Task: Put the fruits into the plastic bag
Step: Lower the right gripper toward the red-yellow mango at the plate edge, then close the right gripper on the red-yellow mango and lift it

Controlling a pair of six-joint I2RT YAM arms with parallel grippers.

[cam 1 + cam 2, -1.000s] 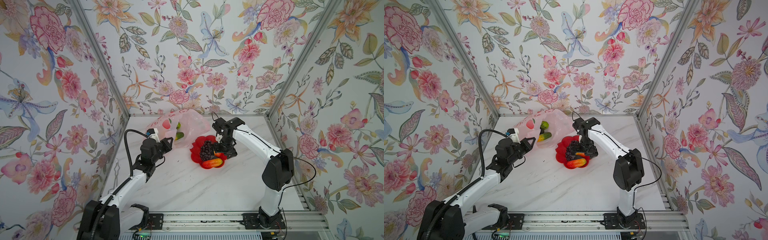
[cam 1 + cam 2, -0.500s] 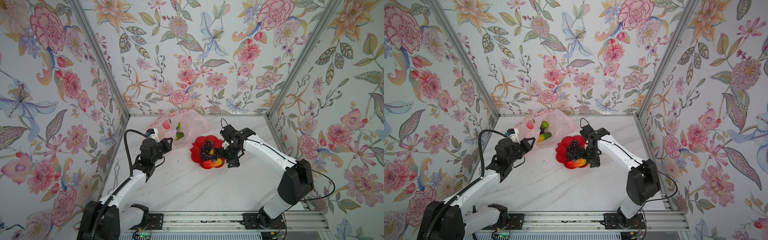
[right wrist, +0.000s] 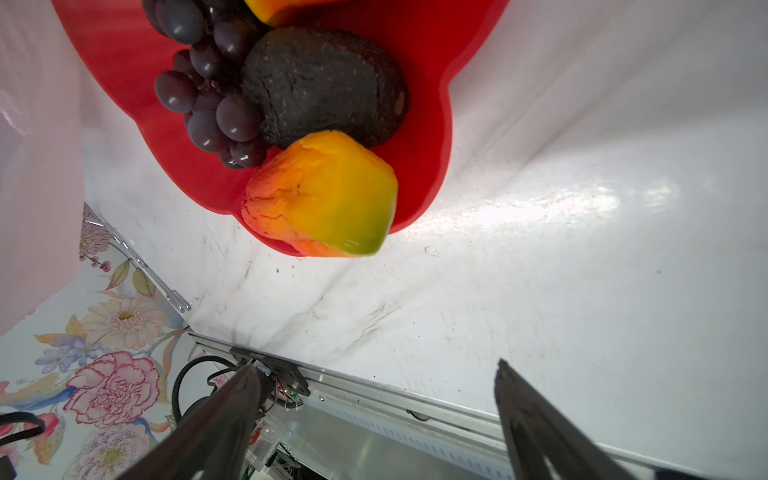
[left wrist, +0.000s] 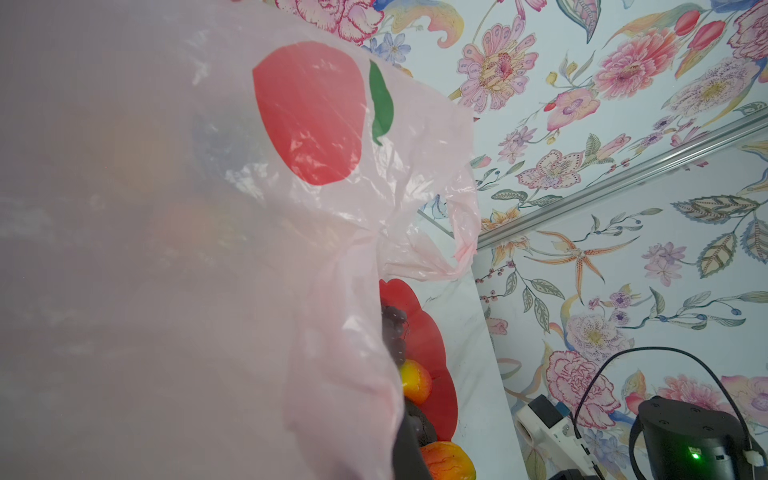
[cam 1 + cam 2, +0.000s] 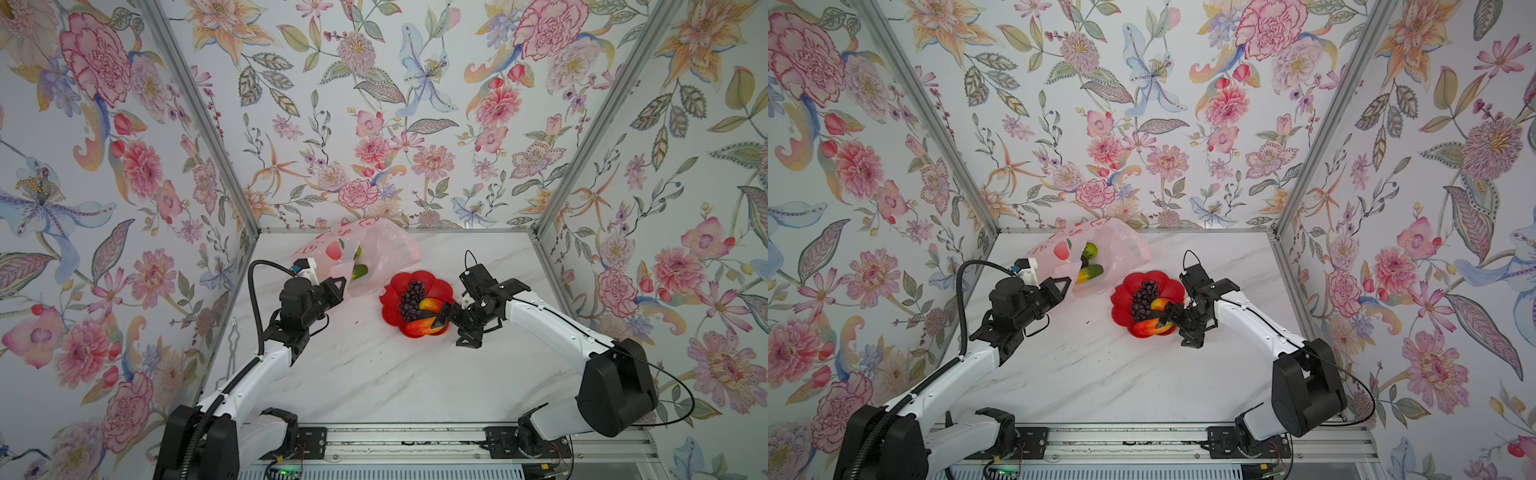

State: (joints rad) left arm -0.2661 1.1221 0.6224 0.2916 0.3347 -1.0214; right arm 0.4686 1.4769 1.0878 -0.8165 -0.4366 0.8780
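One bag (image 5: 386, 249); one dish (image 5: 397, 283); two mangoes (image 5: 417, 327).

Plastic bag (image 4: 166, 270) blankets left wrist view, fruits (image 4: 195, 224) behind its film mere blurs; right wrist view crops red dish (image 3: 419, 104) and grapes (image 3: 208, 83).

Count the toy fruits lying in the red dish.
4: a grape bunch, a dark avocado beside it, a front mango on the red dish rim, a back mango beyond the avocado. Others may hide underneath.
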